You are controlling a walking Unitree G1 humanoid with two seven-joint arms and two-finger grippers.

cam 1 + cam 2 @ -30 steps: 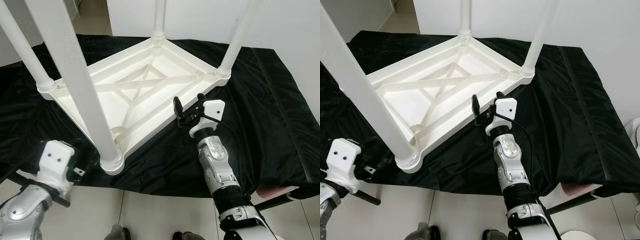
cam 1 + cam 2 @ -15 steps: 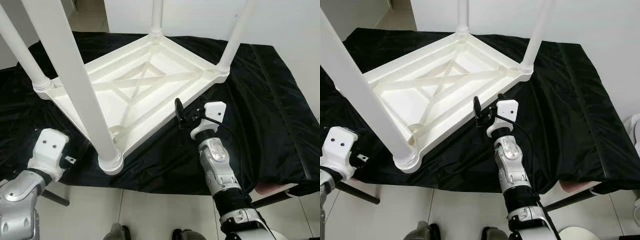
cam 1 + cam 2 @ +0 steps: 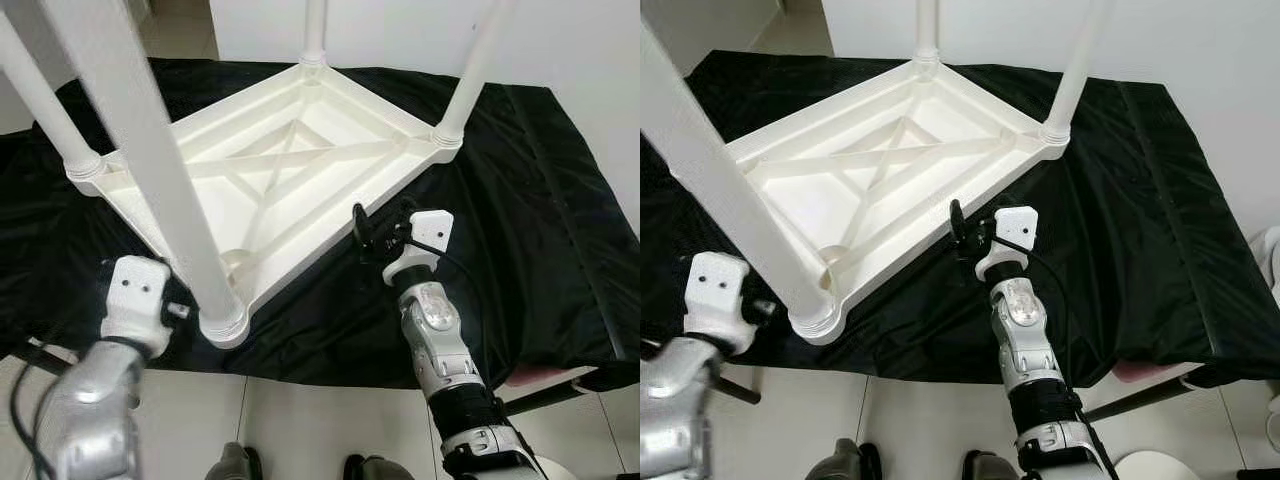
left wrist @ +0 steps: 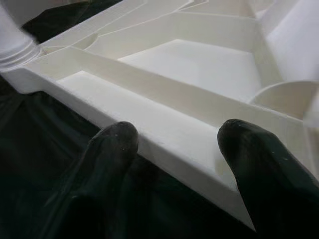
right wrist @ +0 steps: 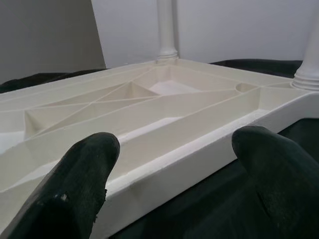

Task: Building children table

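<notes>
The white children's table (image 3: 290,180) is found inverted on the black-draped surface (image 3: 560,220), four legs fitted. Both the left end effector (image 4: 174,144) and right end effector (image 5: 174,164) are spread, unloaded, at its rim. Opposite edges should be gripped evenly before turning.

We are reaching our right arm up the lower middle of the frame, its right tool (image 3: 378,228) sitting mid-frame with fingers spread. Our left arm is bending at lower left, the left tool (image 4: 174,144) also parted wide.
</notes>
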